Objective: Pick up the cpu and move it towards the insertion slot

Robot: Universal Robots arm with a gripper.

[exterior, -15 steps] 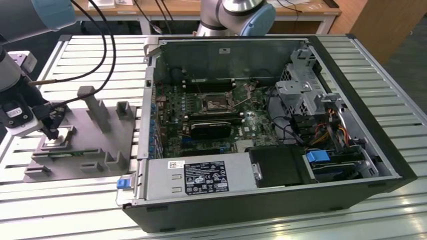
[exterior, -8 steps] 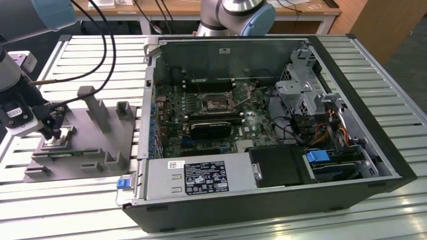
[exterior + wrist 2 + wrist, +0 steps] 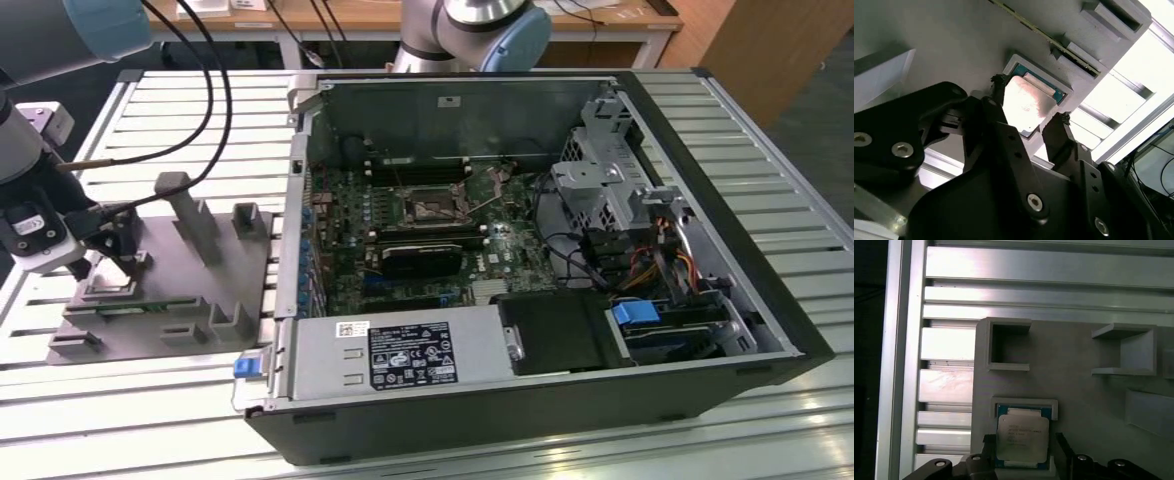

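Observation:
The cpu (image 3: pixel 1022 438), a silvery square chip with a thin green rim, lies flat in a shallow square nest of the grey fixture plate (image 3: pixel 180 295). My gripper (image 3: pixel 111 268) hangs low over that nest at the exterior view's left. In both wrist views its two black fingers (image 3: pixel 996 95) stand either side of the cpu (image 3: pixel 1026 102) with a narrow gap at each edge, so the gripper (image 3: pixel 1024 440) is open around it. The insertion slot (image 3: pixel 435 206), a black square socket in a shiny metal frame, sits on the motherboard inside the open computer case, near the exterior view's middle.
Upright grey posts (image 3: pixel 174 205) and blocks (image 3: pixel 244 222) rise from the fixture plate close to the gripper. The case's side wall (image 3: pixel 296 200) stands between fixture and motherboard. A black heatsink (image 3: pixel 420 258), a power supply (image 3: pixel 400 355) and drive cages (image 3: pixel 627 200) surround the socket. Cables (image 3: pixel 200 90) hang above the slatted table.

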